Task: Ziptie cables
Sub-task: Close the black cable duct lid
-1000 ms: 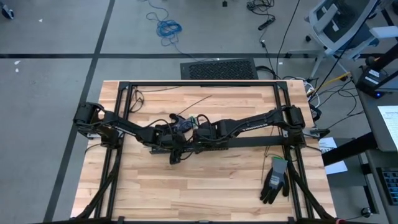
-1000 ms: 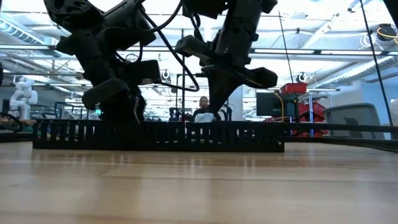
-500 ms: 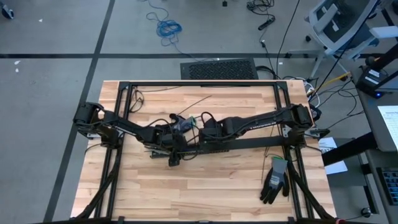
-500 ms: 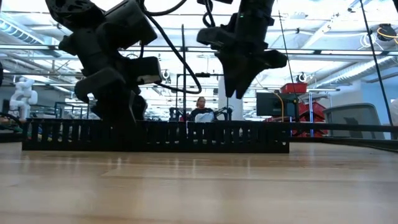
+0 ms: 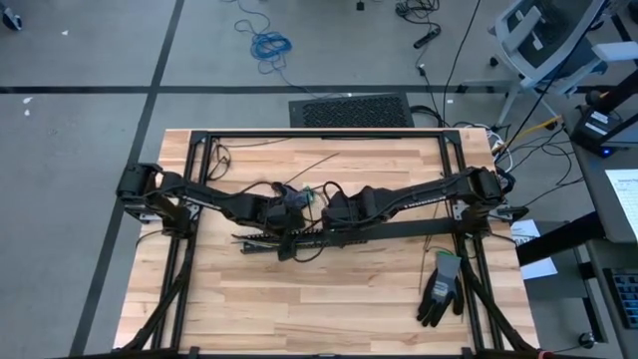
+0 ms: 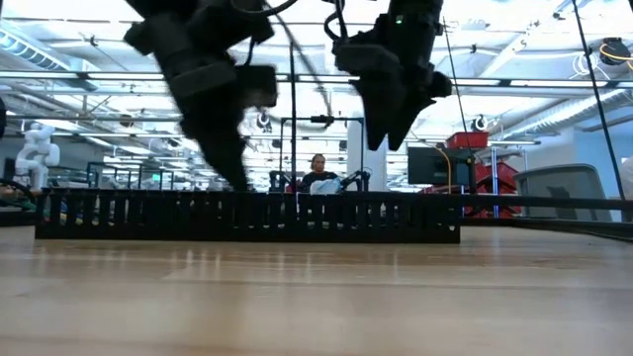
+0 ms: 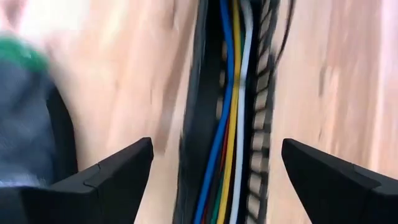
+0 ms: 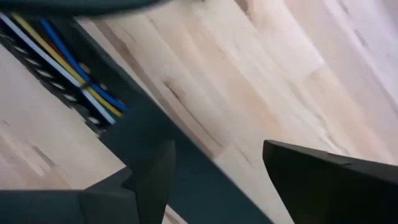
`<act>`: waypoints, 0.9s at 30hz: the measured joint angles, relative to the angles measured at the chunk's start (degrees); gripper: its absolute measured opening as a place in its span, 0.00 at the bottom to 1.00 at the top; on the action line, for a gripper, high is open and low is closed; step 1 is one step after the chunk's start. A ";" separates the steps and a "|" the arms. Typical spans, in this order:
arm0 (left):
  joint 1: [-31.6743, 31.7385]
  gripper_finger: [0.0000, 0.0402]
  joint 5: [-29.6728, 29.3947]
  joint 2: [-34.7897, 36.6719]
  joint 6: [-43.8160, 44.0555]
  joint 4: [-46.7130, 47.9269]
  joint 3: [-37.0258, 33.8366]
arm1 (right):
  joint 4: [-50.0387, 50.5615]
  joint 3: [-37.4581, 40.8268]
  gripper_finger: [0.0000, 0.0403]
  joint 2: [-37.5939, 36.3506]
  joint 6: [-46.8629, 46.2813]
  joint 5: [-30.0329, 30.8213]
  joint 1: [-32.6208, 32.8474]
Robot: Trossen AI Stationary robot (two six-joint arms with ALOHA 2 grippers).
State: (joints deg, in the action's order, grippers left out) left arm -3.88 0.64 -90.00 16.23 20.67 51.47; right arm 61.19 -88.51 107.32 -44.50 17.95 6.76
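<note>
In the duct (image 7: 202,124): cables (image 7: 231,118) lying along it.
Left gripper (image 7: 214,177): fingers spread wide, above cables, holding nothing.
Right gripper (image 8: 217,168): fingers apart, empty.

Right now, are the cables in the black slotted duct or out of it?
In. The left wrist view shows the cables running lengthwise between the slotted walls of the duct, with the left tool open above them.

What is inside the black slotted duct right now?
The cables lie lengthwise inside the black slotted duct: blue, yellow and white wires, with some red and green. The duct floor beneath them is covered.
</note>
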 joint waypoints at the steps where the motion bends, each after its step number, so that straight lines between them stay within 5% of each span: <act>1: 0.00 0.88 -0.55 0.00 -0.03 -0.35 0.79 | 1.12 -0.02 0.59 -0.35 0.32 0.12 0.00; 11: -1.07 0.88 -6.90 -1.67 -0.04 -14.48 2.22 | 15.75 -0.02 0.57 -6.73 -4.04 7.49 0.87; 27: -1.88 0.88 -6.88 -8.29 2.57 -18.36 2.06 | 18.36 -0.04 0.57 -13.63 -8.47 9.38 0.85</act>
State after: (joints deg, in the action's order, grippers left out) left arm -5.76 -6.24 -98.29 18.80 2.31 53.54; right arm 79.55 -88.55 93.69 -52.97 27.33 7.62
